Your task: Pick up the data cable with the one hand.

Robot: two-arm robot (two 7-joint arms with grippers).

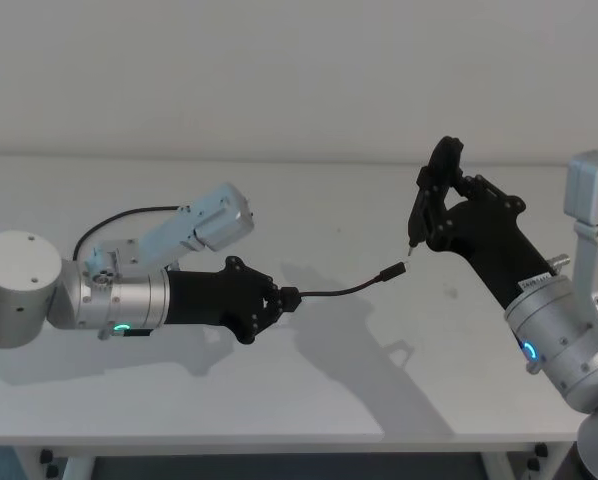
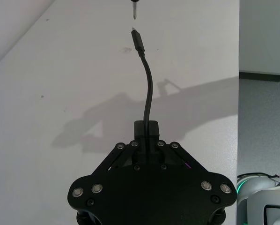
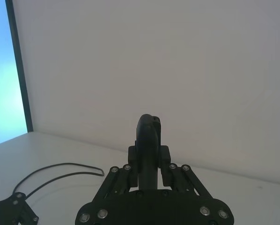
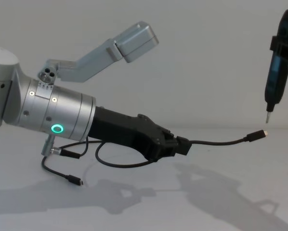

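The left gripper (image 4: 180, 146) is clamped on the data cable (image 4: 221, 141) and holds one plug end clear above the worktop (image 1: 309, 400) near its middle, so the pick-up looks mostly done, while the right gripper (image 1: 431, 195) grips a slim pin-tipped tool (image 4: 274, 82) close by.

no text, brand or number can be read. a small pale label sits on the right arm (image 1: 535, 284), behind its gripper, but its print is too small to make out.
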